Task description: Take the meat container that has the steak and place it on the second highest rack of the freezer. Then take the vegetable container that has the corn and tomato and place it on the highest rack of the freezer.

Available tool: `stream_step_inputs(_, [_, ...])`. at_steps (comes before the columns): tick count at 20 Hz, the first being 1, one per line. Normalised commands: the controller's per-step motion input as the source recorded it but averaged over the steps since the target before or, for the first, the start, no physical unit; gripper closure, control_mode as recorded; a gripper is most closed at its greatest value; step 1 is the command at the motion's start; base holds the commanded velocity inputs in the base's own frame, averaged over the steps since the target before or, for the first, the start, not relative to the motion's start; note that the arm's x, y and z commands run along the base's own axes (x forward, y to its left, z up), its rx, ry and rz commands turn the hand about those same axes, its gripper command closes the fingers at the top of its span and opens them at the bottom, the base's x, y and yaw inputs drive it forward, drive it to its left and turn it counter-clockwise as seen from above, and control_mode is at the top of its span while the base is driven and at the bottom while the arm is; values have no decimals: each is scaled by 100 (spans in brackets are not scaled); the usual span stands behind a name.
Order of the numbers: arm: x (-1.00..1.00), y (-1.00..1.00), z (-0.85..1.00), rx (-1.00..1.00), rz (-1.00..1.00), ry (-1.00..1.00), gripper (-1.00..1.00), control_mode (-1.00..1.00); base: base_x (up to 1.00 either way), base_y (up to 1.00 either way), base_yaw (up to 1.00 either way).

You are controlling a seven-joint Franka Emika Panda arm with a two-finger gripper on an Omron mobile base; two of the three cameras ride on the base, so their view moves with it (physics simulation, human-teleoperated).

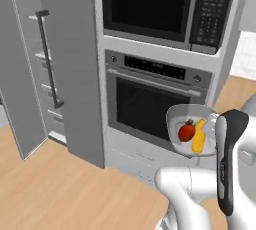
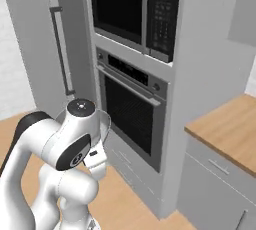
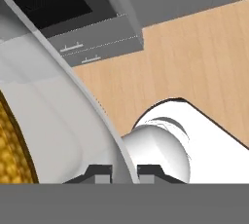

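While the gripper (image 3: 124,171) is pinching its thin rim, the clear rigid plastic vegetable container (image 1: 176,118), probably light and slippery, is carrying a red tomato (image 1: 186,132) and yellow corn (image 1: 198,139).

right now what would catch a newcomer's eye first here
The clear container held up in front of the wall oven, with a red tomato beside a yellow corn inside it. The jaws are clamped on its rim. Left of the oven, the freezer door stands open.

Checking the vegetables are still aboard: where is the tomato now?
In the left base view the tomato sits in the clear container at lower right, beside the corn, in front of the oven.
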Motion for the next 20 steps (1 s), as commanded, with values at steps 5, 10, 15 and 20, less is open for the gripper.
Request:
stream_step_inputs(5, [0,0,0,0,0,0,100,100,100,77,16])
stream_step_inputs(10, [0,0,0,0,0,0,100,100,100,100,-3])
stream_step_inputs(15, [0,0,0,0,0,0,100,100,100,100,-27])
stream_step_inputs(20, [0,0,0,0,0,0,100,100,64,100,-43])
